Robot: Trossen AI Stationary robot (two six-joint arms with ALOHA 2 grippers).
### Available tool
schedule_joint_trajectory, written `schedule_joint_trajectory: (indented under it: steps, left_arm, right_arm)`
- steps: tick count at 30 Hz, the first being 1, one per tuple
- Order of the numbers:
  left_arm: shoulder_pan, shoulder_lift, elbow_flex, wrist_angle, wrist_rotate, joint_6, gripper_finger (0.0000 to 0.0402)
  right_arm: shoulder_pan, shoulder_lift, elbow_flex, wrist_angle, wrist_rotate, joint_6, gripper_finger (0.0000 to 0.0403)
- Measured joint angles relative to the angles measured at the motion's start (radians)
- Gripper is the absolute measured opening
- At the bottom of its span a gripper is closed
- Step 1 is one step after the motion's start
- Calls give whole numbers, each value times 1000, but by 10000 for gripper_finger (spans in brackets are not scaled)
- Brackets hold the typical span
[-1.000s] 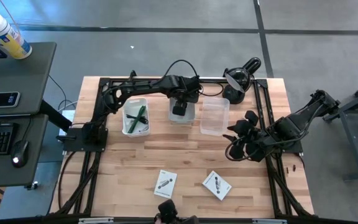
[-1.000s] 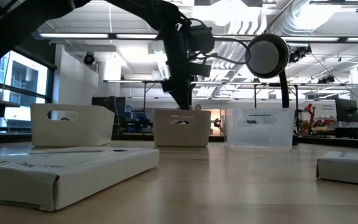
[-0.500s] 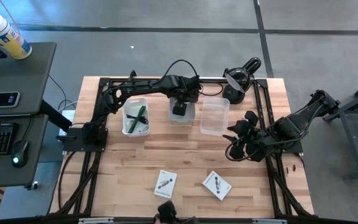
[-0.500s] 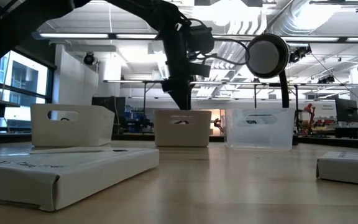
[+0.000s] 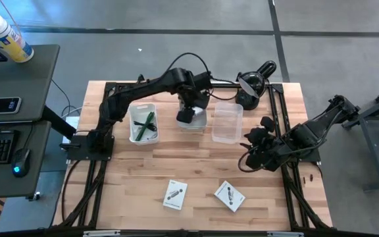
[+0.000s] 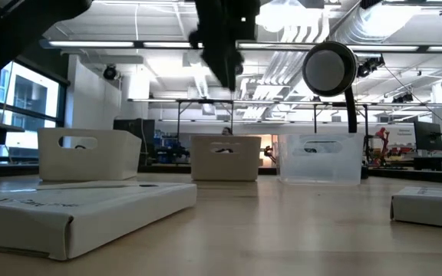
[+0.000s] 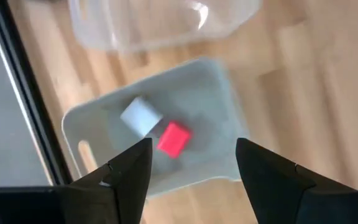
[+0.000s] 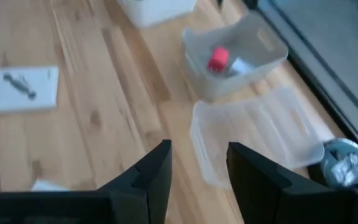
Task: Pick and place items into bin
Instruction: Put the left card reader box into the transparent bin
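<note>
My left gripper (image 7: 194, 171) is open and hangs above the middle grey bin (image 5: 193, 120), touching nothing. The white cube (image 7: 140, 116) and the pink block (image 7: 173, 138) lie on that bin's floor, side by side. In the low view the left arm (image 6: 221, 38) stands well above the bin's rim (image 6: 222, 139). The left bin (image 5: 143, 123) holds the green pen (image 5: 148, 122). Two white cards with black print (image 5: 175, 194) (image 5: 229, 195) lie flat near the table's near edge. My right gripper (image 8: 197, 165) is open and waits at the table's right side (image 5: 258, 148).
A clear bin (image 5: 227, 123) stands just right of the middle bin. The black desk lamp (image 5: 252, 82) stands at the far right corner, with its round head (image 6: 328, 67) high in the low view. Bare wood lies between the bins and the cards.
My left gripper has risen straight up out of the middle bin, and its arm has lifted with it. The bins and cards have stayed where they were.
</note>
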Motion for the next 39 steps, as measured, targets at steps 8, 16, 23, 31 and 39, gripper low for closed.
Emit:
schedule_joint_trajectory:
  steps: [8, 16, 23, 31, 39]
  left_arm:
    - [-166, -75, -11, -36, 56, -67, 205]
    - [-389, -75, -11, 18, -52, -150, 206]
    - [-565, -75, -11, 69, -286, -273, 207]
    - [-733, -75, -21, -65, -425, -477, 207]
    - [-847, -76, -91, -113, -494, -682, 207]
  right_arm:
    - [15, 0, 0, -47, -100, 2, 145]
    - [90, 0, 0, -40, -182, 22, 145]
    - [166, 3, 0, 36, -201, 26, 145]
    - [202, 16, 0, 207, -150, 22, 145]
    - [179, 161, 0, 359, -161, 29, 145]
